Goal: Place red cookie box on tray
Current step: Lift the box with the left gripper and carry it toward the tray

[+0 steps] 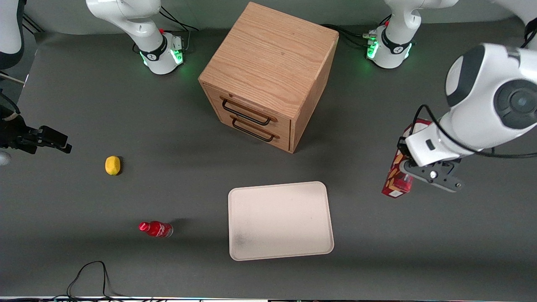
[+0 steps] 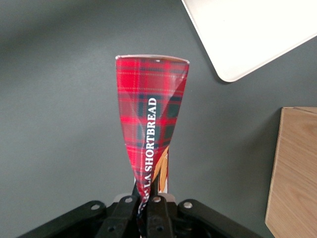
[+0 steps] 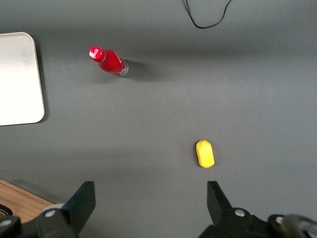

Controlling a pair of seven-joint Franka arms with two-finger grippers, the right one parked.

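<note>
My left gripper [image 1: 403, 168] is shut on the red cookie box [image 1: 395, 178], a long slim tartan carton that hangs upright from its fingers, well clear of the table at the working arm's end. In the left wrist view the red cookie box [image 2: 151, 119] runs out from the gripper [image 2: 147, 210], its near end pinched flat between the jaws. The cream-white tray [image 1: 279, 220] lies flat on the dark table, toward the parked arm's end from the box and a little nearer the front camera. A corner of the tray [image 2: 247, 34] shows beside the box's free end.
A wooden two-drawer cabinet [image 1: 268, 75] stands farther from the front camera than the tray. A yellow lemon [image 1: 112, 165] and a small red bottle [image 1: 156, 229] lie toward the parked arm's end. A black cable [image 1: 90, 272] loops near the table's front edge.
</note>
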